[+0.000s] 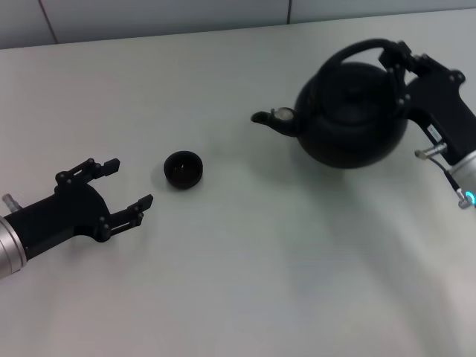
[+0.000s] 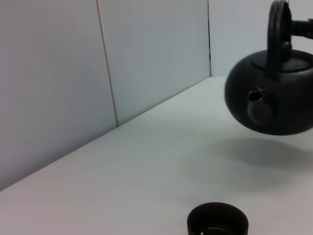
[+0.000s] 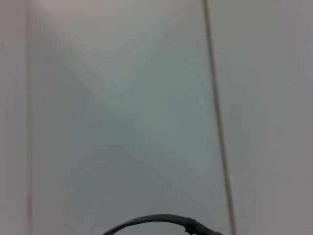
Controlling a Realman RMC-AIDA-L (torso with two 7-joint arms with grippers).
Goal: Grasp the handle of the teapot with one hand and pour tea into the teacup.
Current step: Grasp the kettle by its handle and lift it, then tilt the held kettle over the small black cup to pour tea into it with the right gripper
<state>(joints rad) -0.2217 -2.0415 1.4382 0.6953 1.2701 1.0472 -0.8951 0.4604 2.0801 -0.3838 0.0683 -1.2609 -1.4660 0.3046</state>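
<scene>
Left end effector (image 1: 128,186) is lying low on the white surface (image 1: 245,282), nearest the robot, fingers spread open, holding nothing, pointing toward the teacup (image 1: 183,169).

Teacup is sitting upright just beyond those fingertips, apart from them. Small, handleless, probably light; a bump from the spout would likely slide or tip it.

Teapot (image 1: 349,111) is hanging farther off to the right, well apart from the cup. The left wrist view shows it clear of the surface, its shadow beneath, spout (image 1: 269,119) aimed toward the cup.

Right end effector (image 1: 398,63) is clamping the handle (image 1: 357,50) at its right-hand end. Pot looks heavy and rigid; a hold this far off the arch's crown will probably let it swing, so tilt slowly.
</scene>
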